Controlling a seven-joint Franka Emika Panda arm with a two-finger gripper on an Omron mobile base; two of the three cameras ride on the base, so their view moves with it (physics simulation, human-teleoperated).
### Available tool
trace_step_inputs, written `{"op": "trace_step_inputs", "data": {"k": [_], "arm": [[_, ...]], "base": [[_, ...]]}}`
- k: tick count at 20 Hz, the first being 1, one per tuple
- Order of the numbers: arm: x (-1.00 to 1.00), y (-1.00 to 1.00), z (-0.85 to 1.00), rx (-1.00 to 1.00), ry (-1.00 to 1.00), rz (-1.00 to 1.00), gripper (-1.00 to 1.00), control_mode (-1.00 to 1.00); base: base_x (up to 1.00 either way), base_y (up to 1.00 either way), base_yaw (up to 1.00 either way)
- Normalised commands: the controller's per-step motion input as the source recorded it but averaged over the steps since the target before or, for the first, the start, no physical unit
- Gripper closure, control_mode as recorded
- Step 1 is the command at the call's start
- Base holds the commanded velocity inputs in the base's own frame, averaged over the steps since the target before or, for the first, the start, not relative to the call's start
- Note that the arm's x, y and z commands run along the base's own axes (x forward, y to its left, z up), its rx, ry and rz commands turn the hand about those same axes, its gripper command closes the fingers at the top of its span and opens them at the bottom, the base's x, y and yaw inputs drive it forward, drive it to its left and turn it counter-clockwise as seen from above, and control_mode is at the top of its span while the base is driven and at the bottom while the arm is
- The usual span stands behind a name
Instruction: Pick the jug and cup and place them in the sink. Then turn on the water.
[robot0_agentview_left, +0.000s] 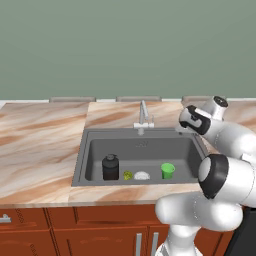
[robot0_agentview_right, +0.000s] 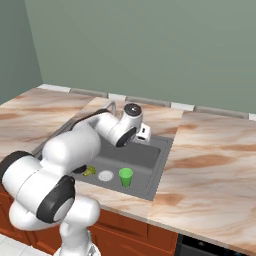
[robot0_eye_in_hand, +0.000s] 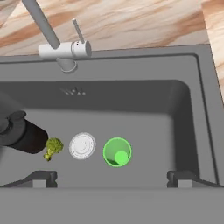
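Both dark fingertips (robot0_eye_in_hand: 41, 178) of my tool (robot0_eye_in_hand: 111, 178) stand spread wide at the near edge of the hand view, with nothing between them. Just ahead of the tool, on the floor of the sink (robot0_eye_in_hand: 183, 113), the green cup (robot0_eye_in_hand: 117, 152) stands upright with its mouth open toward me. To the left of it lies the white round drain (robot0_eye_in_hand: 82, 145), then a small yellow-green lump (robot0_eye_in_hand: 52, 148), then the dark jug (robot0_eye_in_hand: 19, 131), upright with its cap on. Jug and cup are both in the basin already, so I judge the placing done.

What I have to handle next, I think, is the faucet (robot0_eye_in_hand: 65, 49), farther ahead on the back rim. No water runs from it. Its thin lever (robot0_eye_in_hand: 78, 30) rises from the short crosswise body beside the spout. It looks like rigid, smooth metal: it will not give, but a slim rod could slip out of a loose pinch. I would take it near its free end, or simply push it sideways with one finger. Beyond the sink the marbled worktop (robot0_eye_in_hand: 131, 22) spreads out.
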Motion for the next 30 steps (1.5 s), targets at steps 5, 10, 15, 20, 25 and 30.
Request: {"op": "trace_step_inputs", "data": {"k": [5,10,15,20,25,30], "arm": [[0.0,0.57,0.01,0.0,-0.12,-0.05,-1.0,-1.0],[0.0,0.33,0.25,0.0,-0.19,0.0,-1.0,-1.0],[0.0,0.01,0.06,0.01,-0.13,0.03,-1.0,-1.0],[0.0,0.0,0.0,0.0,-0.17,0.07,-1.0,-1.0],[0.0,0.0,0.0,0.0,-0.19,0.13,-1.0,-1.0],[0.0,0.0,0.06,0.0,-0.15,0.15,-1.0,-1.0]], "base": [[0.0,0.0,0.0],[0.0,0.0,0.0],[0.0,0.0,0.0],[0.0,0.0,0.0],[0.0,0.0,0.0],[0.0,0.0,0.0]]}}
